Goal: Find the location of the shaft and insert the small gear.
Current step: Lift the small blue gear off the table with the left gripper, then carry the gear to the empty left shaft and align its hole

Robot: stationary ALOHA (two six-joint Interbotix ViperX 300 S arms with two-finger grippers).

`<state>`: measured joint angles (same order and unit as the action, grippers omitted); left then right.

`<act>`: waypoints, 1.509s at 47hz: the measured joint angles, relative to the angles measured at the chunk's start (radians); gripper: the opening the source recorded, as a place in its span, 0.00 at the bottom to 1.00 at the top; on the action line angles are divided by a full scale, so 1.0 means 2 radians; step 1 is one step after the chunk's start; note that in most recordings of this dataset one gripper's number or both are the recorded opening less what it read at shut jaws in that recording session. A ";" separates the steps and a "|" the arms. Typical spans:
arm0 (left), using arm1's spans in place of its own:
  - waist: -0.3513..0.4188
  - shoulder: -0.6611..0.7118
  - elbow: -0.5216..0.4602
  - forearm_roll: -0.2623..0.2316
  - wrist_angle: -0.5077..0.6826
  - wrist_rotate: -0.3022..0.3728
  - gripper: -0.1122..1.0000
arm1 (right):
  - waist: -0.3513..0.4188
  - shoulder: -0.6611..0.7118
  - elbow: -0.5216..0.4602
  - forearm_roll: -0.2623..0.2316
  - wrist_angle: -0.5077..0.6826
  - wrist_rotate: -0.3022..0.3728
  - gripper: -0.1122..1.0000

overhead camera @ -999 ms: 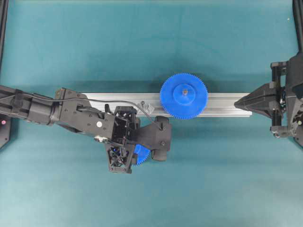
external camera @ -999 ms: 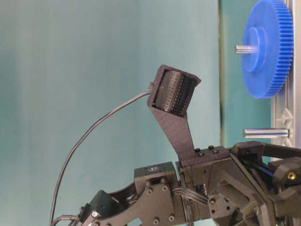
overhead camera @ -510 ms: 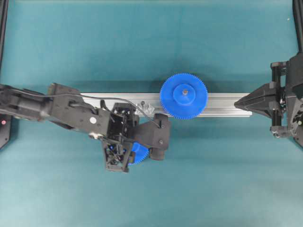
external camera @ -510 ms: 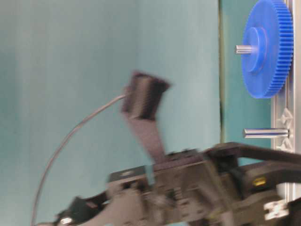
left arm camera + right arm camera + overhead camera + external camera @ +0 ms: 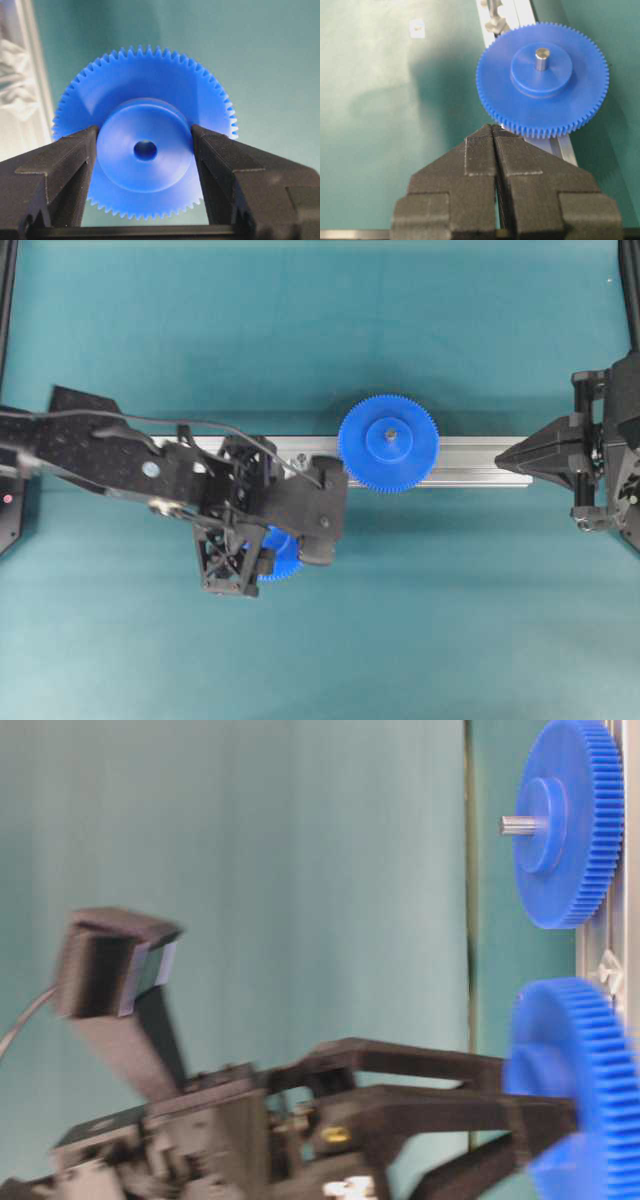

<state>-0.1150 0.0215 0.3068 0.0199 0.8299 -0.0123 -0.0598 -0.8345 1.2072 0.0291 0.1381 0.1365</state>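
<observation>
Compared with one second before, the left arm is sitting further back toward the left edge of the desk (image 5: 450, 640), and the small gear (image 5: 145, 150) is now showing in the table-level view, where earlier only a bare metal pin was standing on the rail.

The left fingers (image 5: 75, 165) are gripping the small gear by its raised round hub, one finger on each side, with the dark centre hole facing the wrist camera. From above, the small gear (image 5: 275, 558) is mostly hidden under the left arm, just beside the near side of the metal rail (image 5: 470, 462), toward its left end. In the table-level view the small gear (image 5: 580, 1080) is hanging close to the rail; the pin is not visible there.

The big gear (image 5: 388, 443) is sitting on the middle of the rail with its grey pin (image 5: 542, 57) through the hub.

The right fingers (image 5: 481, 155) are pressed together, holding nothing, at the right end of the rail.
</observation>
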 measured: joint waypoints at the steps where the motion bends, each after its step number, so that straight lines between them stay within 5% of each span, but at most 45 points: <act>1: 0.000 -0.002 0.000 0.000 0.000 0.001 0.67 | 0.000 0.000 0.000 0.000 -0.001 0.000 0.08; 17: 0.016 -0.028 -0.010 -0.001 0.027 0.005 0.67 | 0.000 0.000 0.000 0.000 -0.002 0.000 0.08; 71: 0.069 0.037 -0.107 0.000 0.086 0.112 0.67 | 0.000 0.000 0.000 0.000 -0.002 0.000 0.08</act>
<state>0.0230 0.0951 0.0920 0.0199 1.0017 0.2117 -0.0598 -0.8345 1.2072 0.0291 0.1335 0.1365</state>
